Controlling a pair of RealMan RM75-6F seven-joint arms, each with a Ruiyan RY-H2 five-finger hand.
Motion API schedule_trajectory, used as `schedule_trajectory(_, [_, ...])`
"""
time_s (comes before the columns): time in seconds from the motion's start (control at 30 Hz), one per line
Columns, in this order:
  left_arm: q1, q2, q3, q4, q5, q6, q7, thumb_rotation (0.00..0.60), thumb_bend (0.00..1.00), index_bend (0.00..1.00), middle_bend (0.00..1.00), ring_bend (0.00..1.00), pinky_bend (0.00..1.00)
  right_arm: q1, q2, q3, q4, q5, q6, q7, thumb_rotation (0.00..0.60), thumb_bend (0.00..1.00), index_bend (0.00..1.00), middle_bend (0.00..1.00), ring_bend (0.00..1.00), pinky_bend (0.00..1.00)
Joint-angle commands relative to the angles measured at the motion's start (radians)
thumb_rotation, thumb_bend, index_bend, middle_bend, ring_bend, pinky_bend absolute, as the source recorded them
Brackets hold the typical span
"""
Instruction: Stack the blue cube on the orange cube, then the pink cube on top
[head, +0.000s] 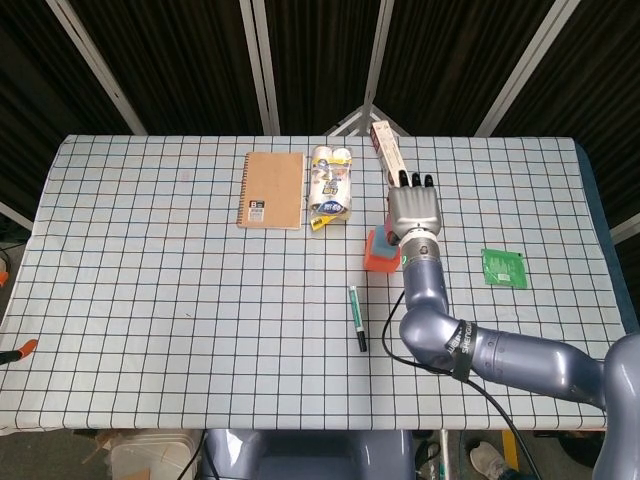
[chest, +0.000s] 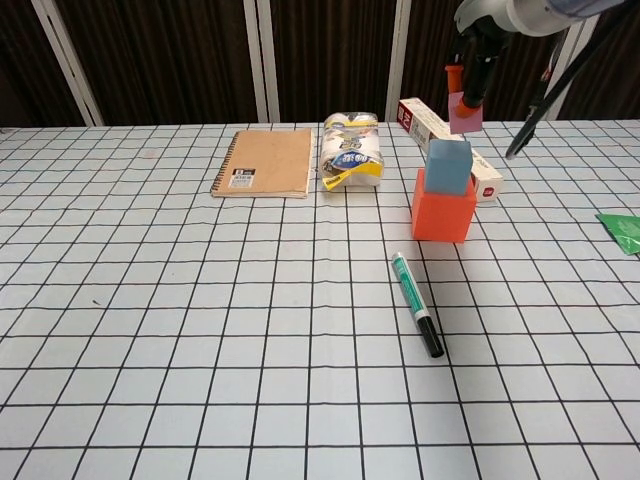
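Observation:
The orange cube (chest: 444, 212) stands on the checked cloth with the blue cube (chest: 449, 166) stacked on it. My right hand (chest: 480, 42) holds the pink cube (chest: 466, 114) in the air, just above the blue cube and slightly to its right, apart from it. In the head view the right hand (head: 413, 212) lies partly over the stack. There most of the blue cube (head: 376, 241) and the orange cube (head: 378, 263) show, and the pink cube is hidden. My left hand just shows at the left edge of the head view.
A green marker (chest: 417, 318) lies in front of the stack. Behind the stack are a brown notebook (chest: 265, 162), a snack pack (chest: 351, 152) and a long box (chest: 415, 117). A green packet (head: 503, 268) lies to the right. A cable (chest: 540, 95) hangs from my right arm.

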Motion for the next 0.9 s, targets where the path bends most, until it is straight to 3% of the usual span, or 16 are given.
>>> schedule_trajectory(0.03, [-0.002,0.001,-0.001,0.0,-0.002,-0.003,-0.002,0.6,0.13,0.08,0.0,0.0,0.0,-0.001,-0.012,-0.011,0.011,-0.004,-0.011,0.01,0.6,0.36,0.46,0.0,0.0,0.0])
schedule_trajectory(0.9, [0.001,0.007,0.0,0.001,-0.004,0.003,-0.018,0.6,0.13,0.08,0.0,0.0,0.0,0.02,-0.043,-0.034,0.032,-0.012,-0.023,0.053,0.6,0.36,0.46,0.0,0.0,0.0])
